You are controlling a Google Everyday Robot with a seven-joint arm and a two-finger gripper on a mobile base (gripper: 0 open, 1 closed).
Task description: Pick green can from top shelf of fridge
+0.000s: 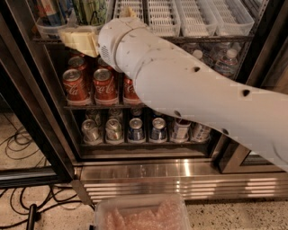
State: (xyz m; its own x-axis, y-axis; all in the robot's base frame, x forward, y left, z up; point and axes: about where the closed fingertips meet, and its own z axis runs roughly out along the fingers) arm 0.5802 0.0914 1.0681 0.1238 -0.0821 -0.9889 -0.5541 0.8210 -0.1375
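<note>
The green can point(90, 10) stands in a clear bin at the left end of the top shelf point(193, 20), and only its pale-green lower body shows at the frame's top edge. A blue-and-red tall can point(50, 10) stands just left of it. My gripper point(79, 40), cream-coloured, is at the front of the shelf edge just in front of the green can's bin. My white arm point(180, 85) crosses the fridge point(180, 173) from the lower right and hides the middle of the racks.
Red Coca-Cola cans point(105, 85) fill the rack below, with water bottles point(225, 60) to the right. Mixed cans point(135, 130) stand on the lowest rack. A black door frame point(40, 112) stands at the left. A clear plastic tub point(144, 213) and cables point(18, 143) lie on the floor.
</note>
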